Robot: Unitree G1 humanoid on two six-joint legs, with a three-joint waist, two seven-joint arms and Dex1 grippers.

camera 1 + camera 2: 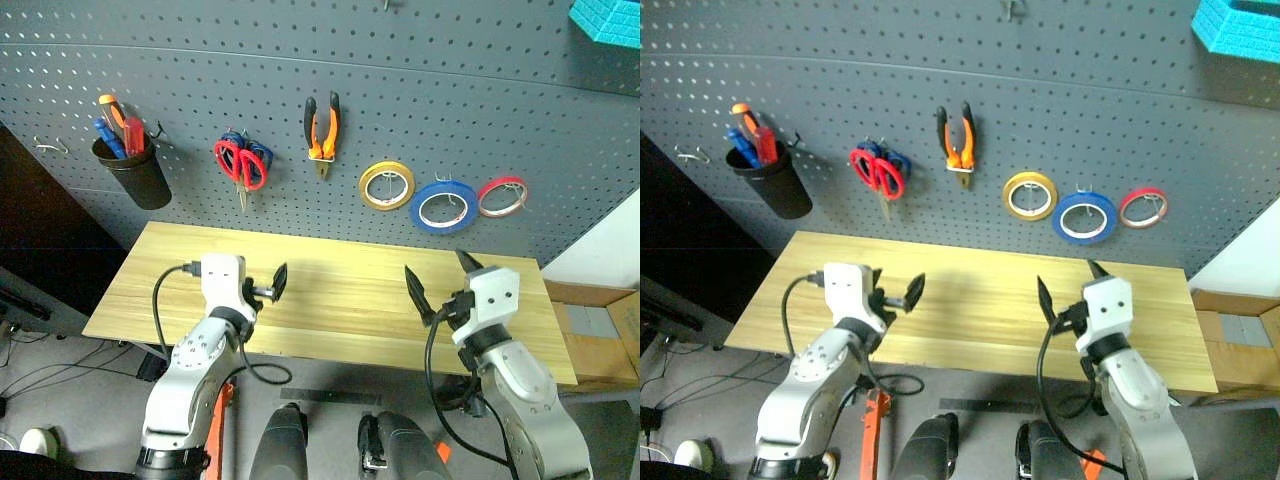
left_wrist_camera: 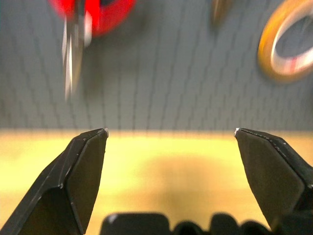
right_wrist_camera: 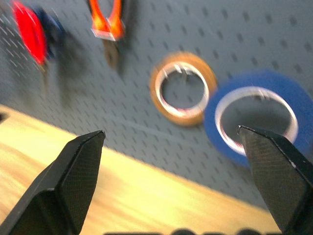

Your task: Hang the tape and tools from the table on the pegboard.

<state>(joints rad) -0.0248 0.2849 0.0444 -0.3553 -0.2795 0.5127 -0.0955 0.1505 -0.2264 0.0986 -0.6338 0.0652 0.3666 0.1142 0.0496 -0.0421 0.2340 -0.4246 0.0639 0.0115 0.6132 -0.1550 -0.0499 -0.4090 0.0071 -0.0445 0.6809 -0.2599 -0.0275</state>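
At the upper left of the head view a black cup (image 1: 137,176) hangs on the pegboard (image 1: 300,60), holding a screwdriver with a clear red handle (image 1: 133,133) beside other handles in orange and blue. To its right the red-handled scissors (image 1: 241,163) hang point down, with blue handles just behind them. Next come the pliers (image 1: 321,130), orange and black, nose down. Further right three rolls sit in a row on hooks: a yellow roll (image 1: 387,185), the blue tape (image 1: 443,206) slightly lower, and a thin red roll (image 1: 502,196). A turquoise block (image 1: 607,22) shows at the top right corner. Below the board lies the table (image 1: 340,300), its pale planks bare. Over its near edge, left of centre, the left gripper (image 1: 272,286) hangs with fingers spread wide and nothing between them; right of centre the right gripper (image 1: 438,283) is likewise wide open and empty, pointing toward the board.
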